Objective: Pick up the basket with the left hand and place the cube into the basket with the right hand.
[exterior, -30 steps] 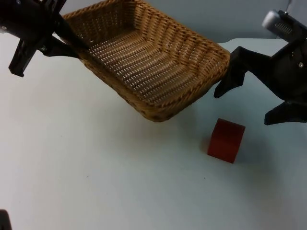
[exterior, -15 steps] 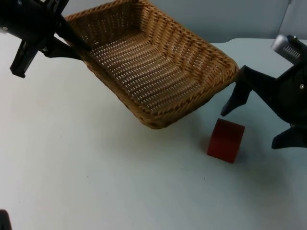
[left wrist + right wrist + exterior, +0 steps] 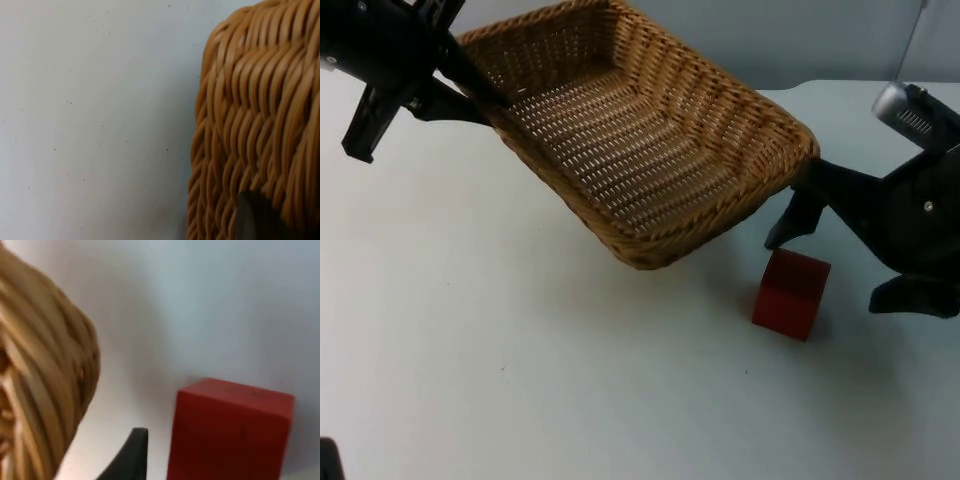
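Red cube [image 3: 791, 293] on the white table [image 3: 520, 380], resting flat and upright, just off the near right corner of the basket [image 3: 640, 140]. Sits apart from the basket, not under it as far as the top view shows. Seen close in the right wrist view as a red block [image 3: 230, 432] with one black fingertip [image 3: 131, 452] standing just beside it, a narrow strip of table between the two.

Woven wicker, rectangular and shallow, held above the table and tilted, with its far left end high and its near right corner dipping toward the cube. Nothing inside (bare weave across the whole floor). Edge of the same wicker also visible in the right wrist view [image 3: 45, 385], near the fingertip.

Left gripper [image 3: 470, 95] at the basket's far left rim, fingers pinching the wicker wall, one finger reaching inside the rim and the other outside. Rounded wicker corner [image 3: 260, 125] up close in the left wrist view, with a dark fingertip against the weave.

Right gripper [image 3: 830, 265] low over the table just right of the cube, fingers spread wide: one tip beside the basket's right corner and above the cube's far edge, the other out to the right, well clear of the cube. Holding nothing; not touching the cube.

Grey wall [image 3: 770, 40] behind the table's far edge.
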